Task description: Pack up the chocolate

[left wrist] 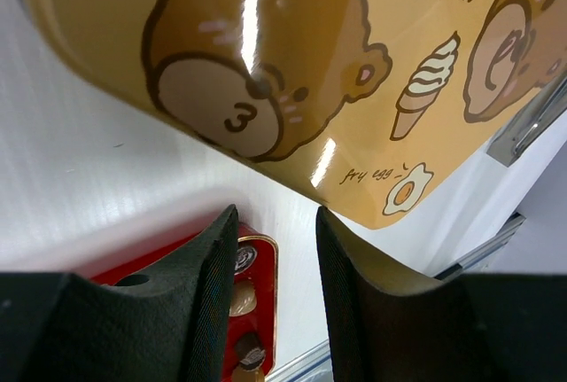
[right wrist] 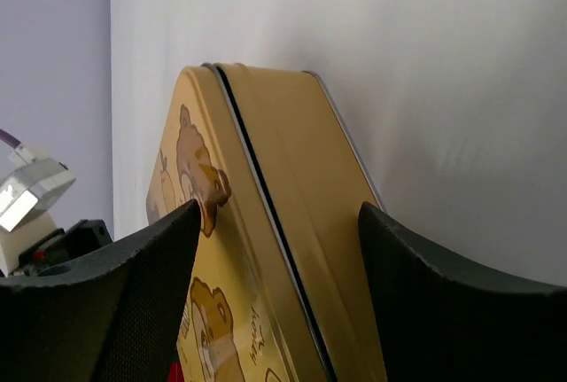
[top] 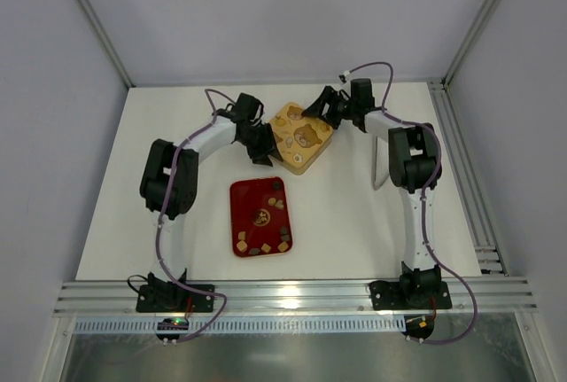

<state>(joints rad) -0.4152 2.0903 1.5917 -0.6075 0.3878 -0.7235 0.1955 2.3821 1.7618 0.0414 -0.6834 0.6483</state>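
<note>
Gold tin (top: 301, 138) sits far-centre on the white tabletop (top: 372, 222), turned diamond-wise. The lid with bear cartoons is on, so the contents are hidden. The right wrist view shows the tin (right wrist: 292, 222) edge-on, with the dark lid seam running down its side wall.

Red tray (top: 244, 200) lies flat just nearer than the tin, apart from it. The chocolate (top: 267, 246) is all on this tray as loose dark and tan pieces. Most are bunched along the near edge, and a couple are up by the far right corner. A gold emblem sits mid-tray. Exact count can't be told at this size.

Left end effector (top: 263, 150) is at the tin's left corner, between tin and tray. The left wrist view shows it (left wrist: 276, 222) released: jaws part-way apart, nothing between them, only tabletop and the tray's edge with its chocolate seen through the gap. The tin lid (left wrist: 292, 45) is just beyond the fingertips, with the tray rim (left wrist: 270, 276) and a few chocolate pieces (left wrist: 244, 298) low in frame.

Right end effector (top: 317, 114) is at the tin's far right edge. In the right wrist view it (right wrist: 279, 209) is spread wide and grasping the tin across its thickness. One finger (right wrist: 142, 302) is on the lid face, and the other (right wrist: 443, 311) is against the opposite side.
</note>
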